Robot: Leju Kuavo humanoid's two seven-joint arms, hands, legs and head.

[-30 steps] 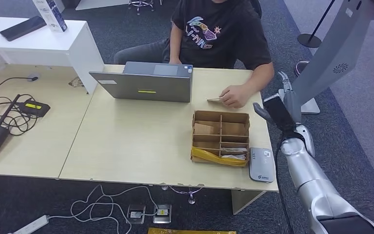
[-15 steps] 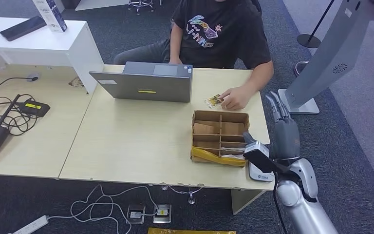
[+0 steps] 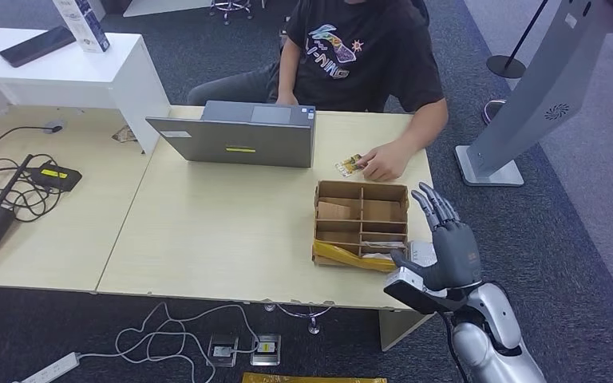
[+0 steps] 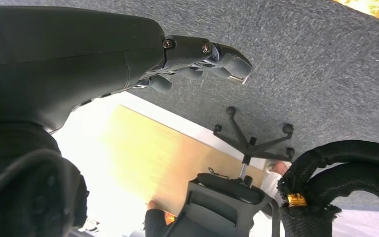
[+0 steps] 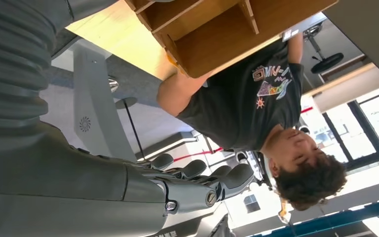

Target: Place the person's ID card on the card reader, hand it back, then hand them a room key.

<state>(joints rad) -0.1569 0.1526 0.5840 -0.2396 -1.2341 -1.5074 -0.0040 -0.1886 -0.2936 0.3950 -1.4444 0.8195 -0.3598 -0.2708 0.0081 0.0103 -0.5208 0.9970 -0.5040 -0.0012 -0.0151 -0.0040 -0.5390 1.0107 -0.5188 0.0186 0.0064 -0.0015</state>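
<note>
The right hand (image 3: pixel 445 247), fingers spread and holding nothing, hovers over the table's right edge (image 3: pixel 427 171). The person's hand (image 3: pixel 383 163) offers the ID card (image 3: pixel 350 164) near the far edge; reach past the cardboard divider box (image 3: pixel 361 223) and pinch the card's free end. The left hand (image 4: pixel 197 57), fingers open and holding nothing, hangs above the carpet.

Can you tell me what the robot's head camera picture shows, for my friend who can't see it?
The robot's right hand is raised, fingers apart and holding nothing, at the table's right edge beside a divided cardboard box. Across the wooden table, a person in a black T-shirt holds a small card down on the tabletop next to a grey laptop.
</note>
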